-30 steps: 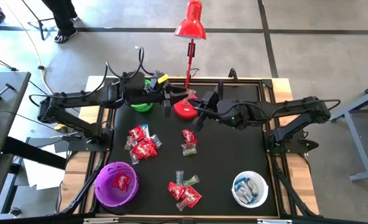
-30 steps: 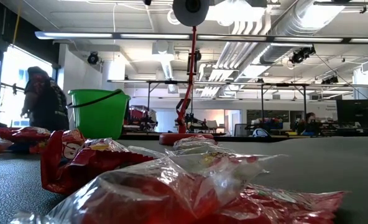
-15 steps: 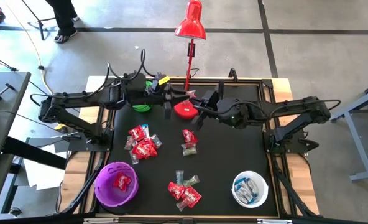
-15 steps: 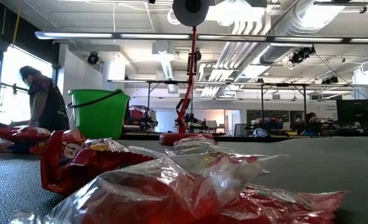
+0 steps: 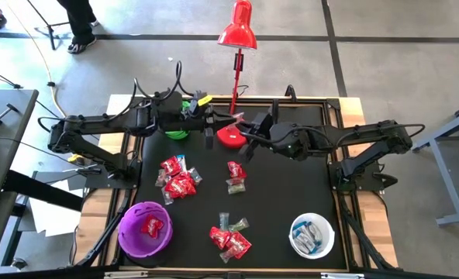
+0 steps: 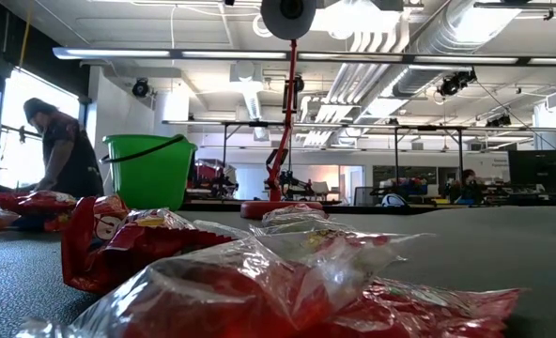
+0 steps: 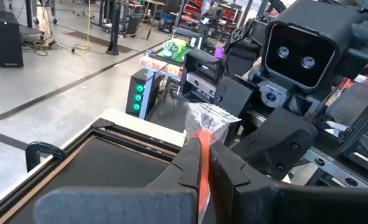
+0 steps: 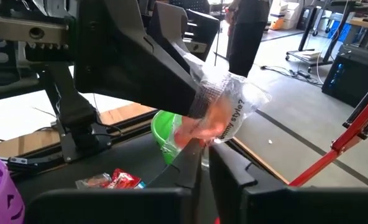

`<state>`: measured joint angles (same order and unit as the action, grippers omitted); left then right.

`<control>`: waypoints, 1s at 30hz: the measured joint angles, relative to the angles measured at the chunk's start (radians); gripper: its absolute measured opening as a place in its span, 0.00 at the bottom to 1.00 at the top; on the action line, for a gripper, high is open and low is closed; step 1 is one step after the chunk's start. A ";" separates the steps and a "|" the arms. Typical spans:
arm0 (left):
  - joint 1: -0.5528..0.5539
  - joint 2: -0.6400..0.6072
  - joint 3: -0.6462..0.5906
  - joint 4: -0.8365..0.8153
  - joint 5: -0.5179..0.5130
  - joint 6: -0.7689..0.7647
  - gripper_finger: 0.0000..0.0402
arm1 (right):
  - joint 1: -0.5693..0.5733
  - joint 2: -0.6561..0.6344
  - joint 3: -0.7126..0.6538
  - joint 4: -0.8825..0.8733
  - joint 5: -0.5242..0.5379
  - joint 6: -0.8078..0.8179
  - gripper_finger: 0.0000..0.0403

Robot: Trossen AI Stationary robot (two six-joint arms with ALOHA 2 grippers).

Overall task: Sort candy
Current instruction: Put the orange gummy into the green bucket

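Looking down from above, the left gripper (image 5: pixel 211 128) and the right gripper (image 5: pixel 245 130) meet nose to nose at the back of the black table (image 5: pixel 291 186), between the green bowl (image 5: pixel 177 132) and the base of the red lamp (image 5: pixel 229 138); from up there the sweet between them is too small to make out; the left wrist view shows it well, a held candy (image 7: pixel 206 121) in a clear and red wrapper, pinched tight in the closed left gripper (image 7: pixel 204 140); the right wrist view shows the same candy (image 8: pixel 224 115) from the other side, up in the air just above the right gripper (image 8: pixel 202 152), and I cannot tell if that one grips it too; the low view shows neither arm, only a heap of red candy (image 6: pixel 259 282) very close and the green bowl (image 6: pixel 148 171) behind it; three little piles of loose candy (image 5: pixel 179 177) lie in the middle of the table; the purple bowl (image 5: pixel 129 232) has a red sweet in it and the white bowl (image 5: pixel 332 232) has blue-and-white ones; the room is big, with a grey floor, pipes on the ceiling and desks far off; a person (image 6: pixel 62 150) bends over at one side.
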<state>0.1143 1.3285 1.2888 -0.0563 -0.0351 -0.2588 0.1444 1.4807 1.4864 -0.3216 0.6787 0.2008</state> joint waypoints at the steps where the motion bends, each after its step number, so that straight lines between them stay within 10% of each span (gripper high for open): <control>1: 0.000 0.000 0.000 -0.001 0.000 0.000 0.00 | 0.002 0.000 0.000 -0.004 0.001 0.000 0.11; 14: 0.021 -0.021 -0.001 -0.133 -0.026 0.002 0.00 | 0.007 0.000 0.000 -0.119 0.000 0.009 0.42; 30: 0.125 -0.265 0.000 -0.683 -0.306 0.027 0.00 | -0.038 0.000 0.000 -0.329 0.010 0.307 0.45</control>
<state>0.2388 1.0640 1.2892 -0.7390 -0.3415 -0.2317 0.1063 1.4807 1.4864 -0.6504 0.6883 0.5080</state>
